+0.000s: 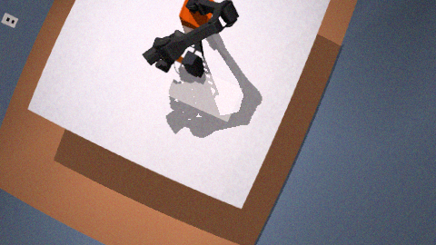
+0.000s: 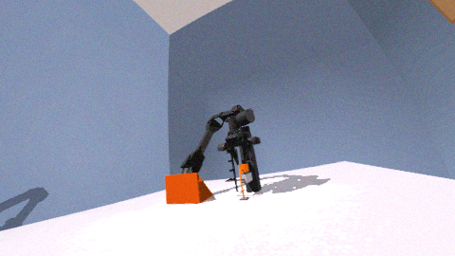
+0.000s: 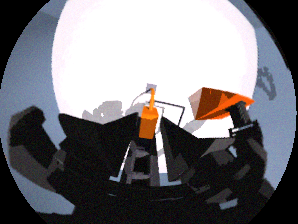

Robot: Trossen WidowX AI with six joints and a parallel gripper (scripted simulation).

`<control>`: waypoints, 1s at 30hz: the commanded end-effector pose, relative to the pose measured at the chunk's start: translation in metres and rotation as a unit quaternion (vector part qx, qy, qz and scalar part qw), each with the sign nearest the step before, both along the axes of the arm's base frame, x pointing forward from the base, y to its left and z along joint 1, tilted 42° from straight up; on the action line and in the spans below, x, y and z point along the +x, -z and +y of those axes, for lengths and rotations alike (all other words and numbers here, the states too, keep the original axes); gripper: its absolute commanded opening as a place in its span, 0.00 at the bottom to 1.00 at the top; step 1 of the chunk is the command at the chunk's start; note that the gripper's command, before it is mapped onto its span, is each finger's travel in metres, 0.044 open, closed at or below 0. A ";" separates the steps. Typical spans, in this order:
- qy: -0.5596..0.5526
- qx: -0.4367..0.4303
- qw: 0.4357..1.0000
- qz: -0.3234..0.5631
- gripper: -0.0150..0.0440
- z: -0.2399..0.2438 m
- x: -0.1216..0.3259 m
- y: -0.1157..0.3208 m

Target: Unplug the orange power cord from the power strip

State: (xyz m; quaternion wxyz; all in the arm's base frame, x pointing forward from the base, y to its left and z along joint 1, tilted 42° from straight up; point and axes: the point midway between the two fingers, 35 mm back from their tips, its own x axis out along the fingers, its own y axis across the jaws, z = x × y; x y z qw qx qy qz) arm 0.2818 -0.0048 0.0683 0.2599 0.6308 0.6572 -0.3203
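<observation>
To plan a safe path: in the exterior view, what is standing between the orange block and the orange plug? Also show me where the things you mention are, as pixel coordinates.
A thin dark upright with short prongs [image 2: 233, 171] stands between block [image 1: 186, 14] [image 2: 182, 189] [image 3: 220, 102] and plug [image 1: 180, 59] [image 2: 244, 168] [image 3: 148, 125].

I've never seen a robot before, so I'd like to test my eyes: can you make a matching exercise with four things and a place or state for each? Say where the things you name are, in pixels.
1. Orange plug [image 1: 180, 59] [image 2: 244, 167] [image 3: 148, 125]
2. Gripper [image 1: 174, 55] [image 2: 240, 154] [image 3: 149, 117]
3. Orange block [image 1: 184, 15] [image 2: 182, 188] [image 3: 220, 102]
4. Power strip [image 1: 193, 63] [image 2: 256, 175]

A. By the arm's foot
B. Long, black, standing tilted
C. Between the two fingers
D. Partly open

Pairs: 1-C, 2-D, 3-A, 4-B
</observation>
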 end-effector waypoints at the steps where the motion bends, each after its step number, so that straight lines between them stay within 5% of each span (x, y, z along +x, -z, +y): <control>1: 0.000 0.002 1.000 0.001 0.53 0.006 0.000 -0.005; 22: 0.000 0.002 1.000 0.001 0.53 0.015 -0.001 0.004; 26: -0.001 0.000 1.000 -0.002 0.35 0.013 0.001 0.002; 30: -0.001 0.000 1.000 -0.002 0.30 0.013 0.001 0.002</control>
